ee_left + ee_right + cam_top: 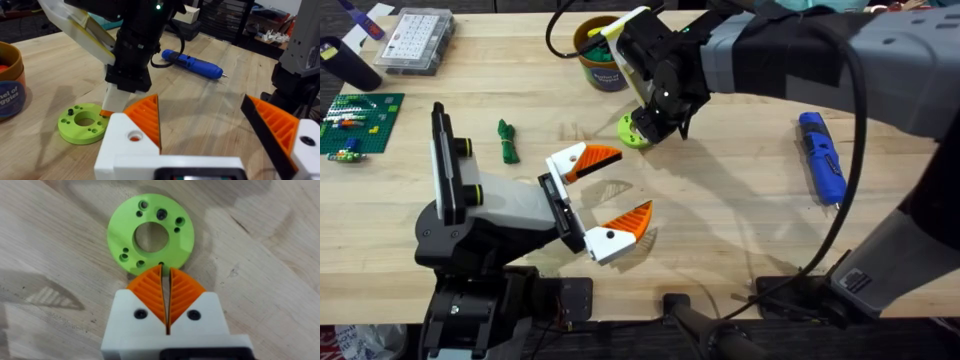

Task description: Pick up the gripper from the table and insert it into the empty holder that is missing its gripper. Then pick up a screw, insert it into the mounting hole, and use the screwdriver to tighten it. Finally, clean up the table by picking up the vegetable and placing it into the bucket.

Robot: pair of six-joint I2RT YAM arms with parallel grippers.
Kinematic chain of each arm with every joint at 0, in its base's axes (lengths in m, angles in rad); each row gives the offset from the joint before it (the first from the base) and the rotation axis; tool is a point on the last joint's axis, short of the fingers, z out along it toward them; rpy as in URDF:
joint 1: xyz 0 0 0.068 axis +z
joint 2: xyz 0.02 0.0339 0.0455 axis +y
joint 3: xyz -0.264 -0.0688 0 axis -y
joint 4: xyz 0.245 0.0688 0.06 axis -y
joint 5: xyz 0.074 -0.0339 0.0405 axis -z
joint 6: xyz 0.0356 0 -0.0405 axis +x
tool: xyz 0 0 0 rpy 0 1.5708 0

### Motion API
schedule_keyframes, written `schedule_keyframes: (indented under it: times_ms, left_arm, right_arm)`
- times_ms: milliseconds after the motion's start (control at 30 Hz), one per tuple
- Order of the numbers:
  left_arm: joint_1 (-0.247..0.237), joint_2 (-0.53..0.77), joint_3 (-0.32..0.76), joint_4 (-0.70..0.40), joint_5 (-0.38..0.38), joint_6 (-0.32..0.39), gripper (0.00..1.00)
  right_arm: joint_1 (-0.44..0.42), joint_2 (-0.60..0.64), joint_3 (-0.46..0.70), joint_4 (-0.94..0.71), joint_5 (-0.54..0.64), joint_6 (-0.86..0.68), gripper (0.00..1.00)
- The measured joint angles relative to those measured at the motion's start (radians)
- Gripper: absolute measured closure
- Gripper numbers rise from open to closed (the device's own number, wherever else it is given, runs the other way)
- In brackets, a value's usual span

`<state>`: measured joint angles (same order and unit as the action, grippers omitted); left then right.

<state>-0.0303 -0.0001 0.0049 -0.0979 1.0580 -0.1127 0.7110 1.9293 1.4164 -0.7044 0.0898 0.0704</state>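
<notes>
The lime-green disc gripper [634,131] [84,122] [150,235] lies flat on the table's middle. A small dark screw [71,112] [161,214] stands in one of its outer holes. My right gripper [640,126] [106,111] [166,270] points down at the disc's rim, shut, with only a thin slit between its orange pads and its tips touching the rim. My left gripper [634,180] [200,100] hovers open just in front of the disc, holding nothing. The blue screwdriver [821,157] [192,64] lies at the right. The dark-green vegetable [507,140] lies at the left. The bucket [601,60] [7,82] stands behind the disc. The holder is out of view.
A clear box of small parts [415,40] sits at the back left. A green baseplate with bricks [360,122] lies at the left edge. The right arm's cable [850,150] loops over the table's right half. Bare wood lies between the disc and the screwdriver.
</notes>
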Motion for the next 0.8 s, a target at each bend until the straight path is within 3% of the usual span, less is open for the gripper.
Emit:
schedule_keyframes:
  times_ms: [633, 800]
  left_arm:
    - [0.0, 0.0, 0.0, 0.0, 0.0, 0.0, 0.011]
    - [0.0, 0.0, 0.0, 0.0, 0.0, 0.0, 0.011]
  right_arm:
    - [0.0, -0.003, 0.0, -0.028, -0.001, 0.0, 0.988]
    - [0.0, -0.062, -0.004, -0.046, -0.001, 0.0, 0.988]
